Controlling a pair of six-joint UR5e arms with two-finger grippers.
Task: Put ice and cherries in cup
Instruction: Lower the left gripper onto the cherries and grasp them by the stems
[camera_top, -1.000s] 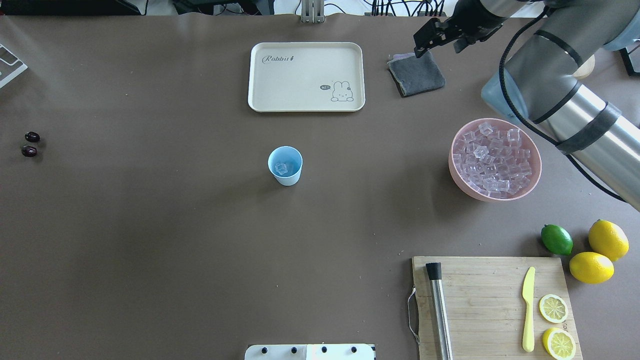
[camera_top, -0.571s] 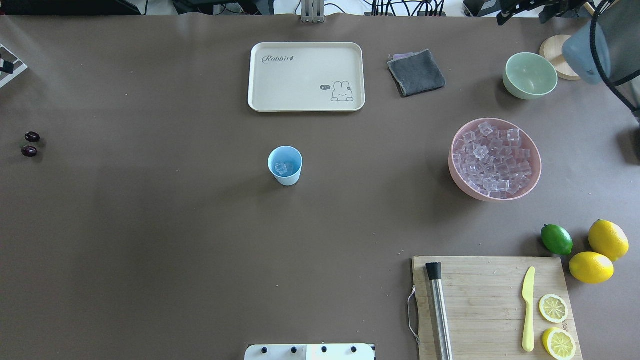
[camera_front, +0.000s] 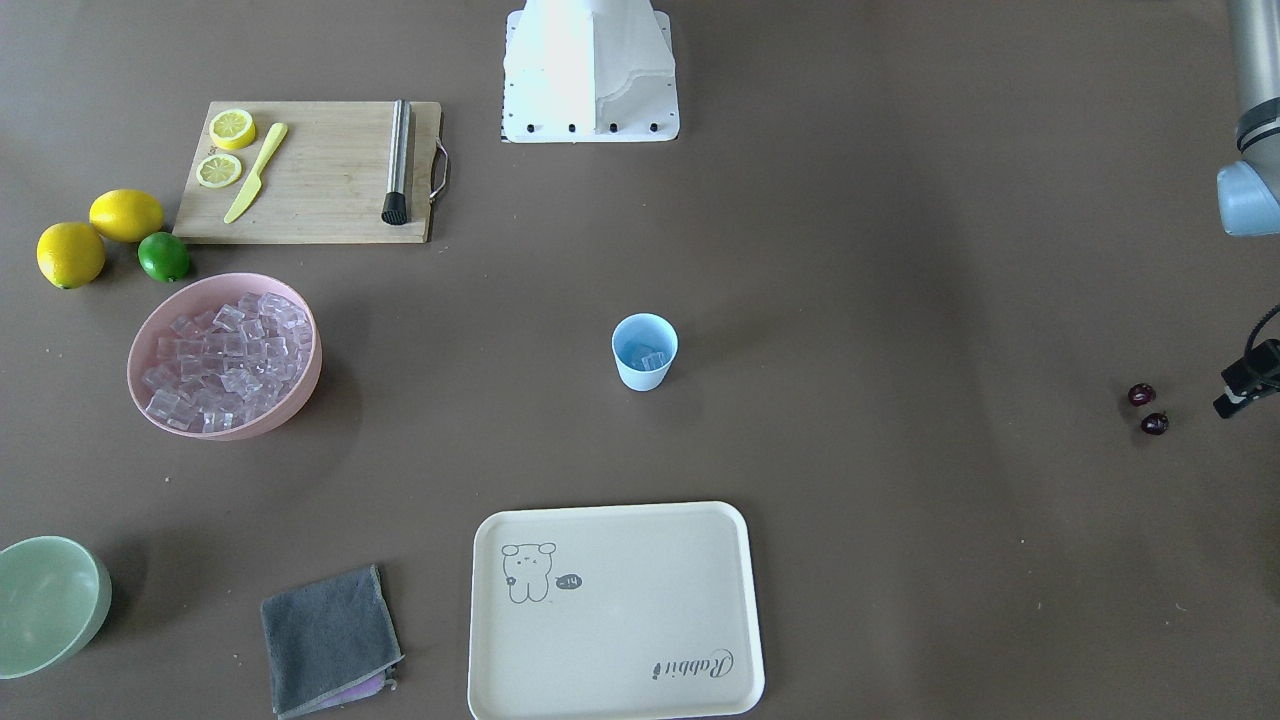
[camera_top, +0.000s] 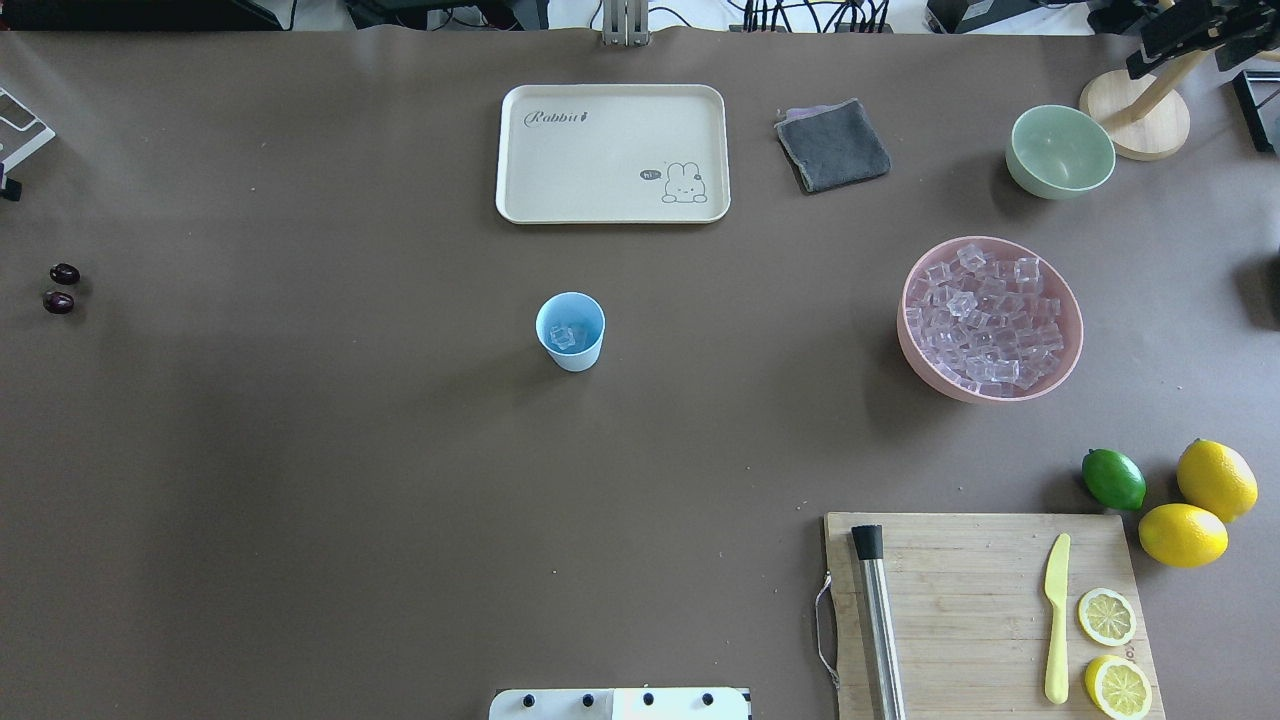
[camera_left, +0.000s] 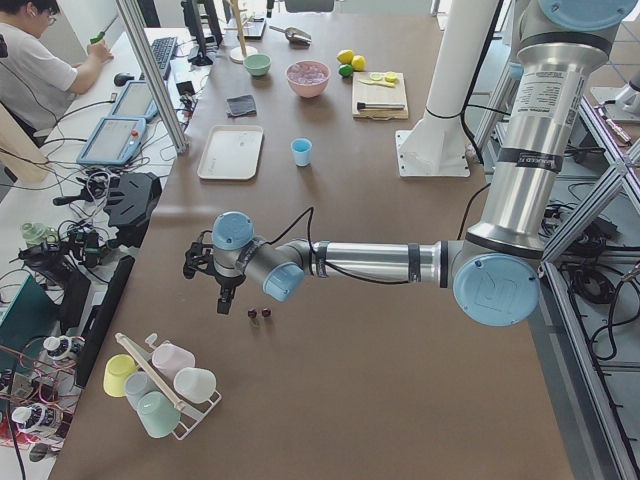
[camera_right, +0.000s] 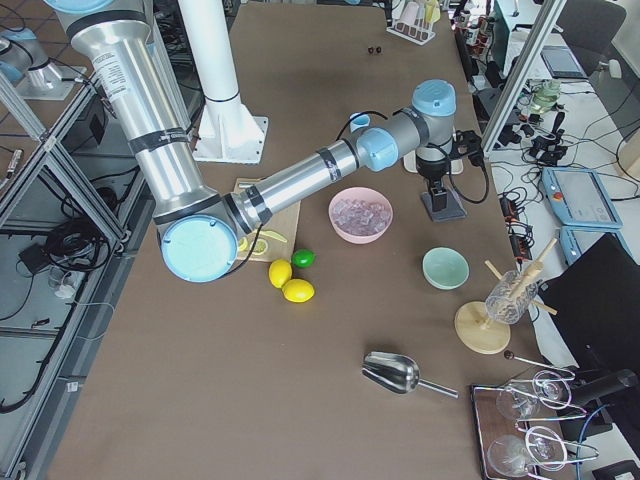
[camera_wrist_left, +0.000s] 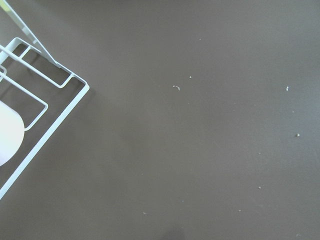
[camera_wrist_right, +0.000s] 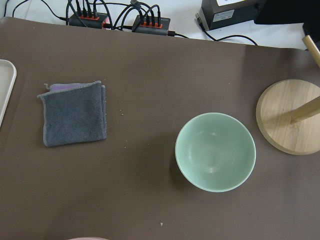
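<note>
The pale blue cup (camera_top: 570, 332) stands mid-table with an ice cube (camera_top: 562, 337) in it. It also shows in the front view (camera_front: 644, 352). More ice (camera_top: 985, 320) fills the pink bowl (camera_top: 1078, 340) at the right. Two dark cherries (camera_top: 62, 288) lie at the far left edge. In the front view the left gripper (camera_front: 1235, 398) hangs just beside the cherries (camera_front: 1148, 409). In the left view the left gripper (camera_left: 224, 303) hangs just beside the cherries (camera_left: 258, 313), apart from them. The right gripper (camera_top: 1190, 35) is high at the far right corner. Both grippers are open.
A cream tray (camera_top: 612, 152), grey towel (camera_top: 832, 146), pale green bowl (camera_top: 1060, 150) and wooden stand (camera_top: 1135, 125) line the far side. A cutting board (camera_top: 960, 600) with muddler, knife and lemon slices is near right, beside a lime (camera_top: 1113, 478) and lemons. A wire cup rack (camera_wrist_left: 40, 105) stands at the left end.
The right arm has swung from over the towel to the far right corner, uncovering the green bowl and wooden stand. Cup, ice and cherries have not moved.
</note>
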